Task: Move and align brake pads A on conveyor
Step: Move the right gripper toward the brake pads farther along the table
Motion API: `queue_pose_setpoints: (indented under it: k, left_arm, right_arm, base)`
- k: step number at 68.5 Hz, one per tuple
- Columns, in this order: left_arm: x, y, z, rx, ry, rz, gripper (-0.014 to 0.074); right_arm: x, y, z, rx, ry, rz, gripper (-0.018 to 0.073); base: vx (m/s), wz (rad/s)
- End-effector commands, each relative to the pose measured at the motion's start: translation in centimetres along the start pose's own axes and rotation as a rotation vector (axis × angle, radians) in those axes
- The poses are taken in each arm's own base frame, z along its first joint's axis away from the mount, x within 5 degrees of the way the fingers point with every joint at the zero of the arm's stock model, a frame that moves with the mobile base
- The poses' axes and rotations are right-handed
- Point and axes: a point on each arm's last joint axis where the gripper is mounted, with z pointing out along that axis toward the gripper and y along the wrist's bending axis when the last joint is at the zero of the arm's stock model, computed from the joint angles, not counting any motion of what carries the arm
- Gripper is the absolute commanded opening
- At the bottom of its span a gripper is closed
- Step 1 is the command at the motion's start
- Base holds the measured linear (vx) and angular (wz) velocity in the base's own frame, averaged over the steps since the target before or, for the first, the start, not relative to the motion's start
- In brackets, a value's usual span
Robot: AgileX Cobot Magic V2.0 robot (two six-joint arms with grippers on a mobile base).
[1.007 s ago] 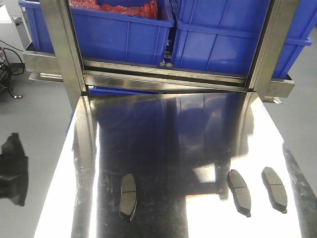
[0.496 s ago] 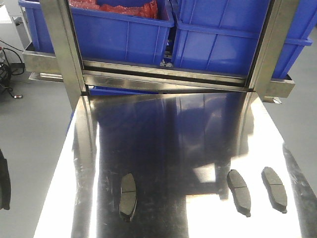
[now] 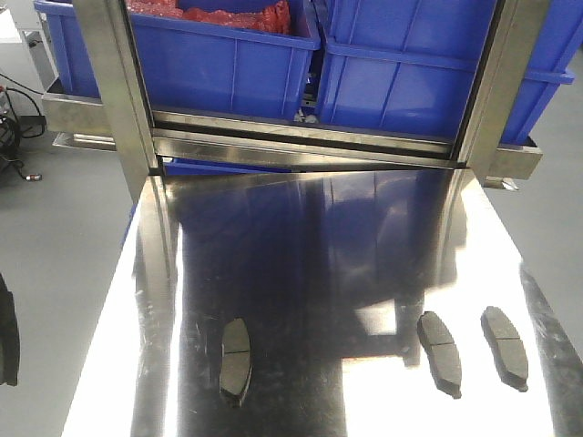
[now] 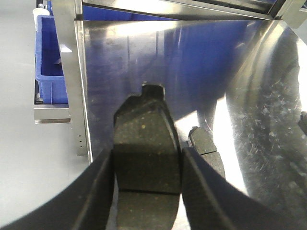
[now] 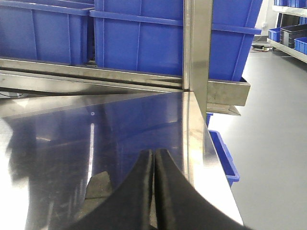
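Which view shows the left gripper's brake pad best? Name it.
Left wrist view: the held brake pad sits large between the fingers. The front view shows only a dark sliver at its left edge; the right wrist view misses it.

The front view looks steeply down over the steel surface (image 3: pixel 319 273) toward the blue bins (image 3: pixel 228 64), while each wrist view sits low, close behind the left hand (image 4: pixel 146 160) or right hand (image 5: pixel 153 158), facing that same surface and bins.

Bright overhead light glares white off the steel counter (image 3: pixel 301 273), strongest along its left edge (blue bins (image 3: pixel 228 64) mirror darkly mid-surface). Front view slightly soft; the left claw (image 4: pixel 147 152) blurs near the lens.
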Motion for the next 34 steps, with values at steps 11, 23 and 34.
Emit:
queue_pose_setpoints:
  k: [11,23,34]
  left_arm:
    - [-1.30,-0.50,-0.62,0.044,-0.094,0.008,0.0062]
    - [-1.30,-0.50,-0.62,0.044,-0.094,0.008,0.0062]
    - [-1.30,-0.50,-0.62,0.044,-0.094,0.008,0.0062]
  right_arm:
    - [-0.06,0.00,-0.01,0.002,-0.066,-0.011,-0.0005]
    - [-0.06,0.00,-0.01,0.002,-0.066,-0.011,-0.0005]
    - [-0.09,0.00,-0.01,0.002,-0.068,-0.013,-0.0005]
  base:
    - [0.00,0.00]
    - [0.00,0.00]
    - [0.00,0.00]
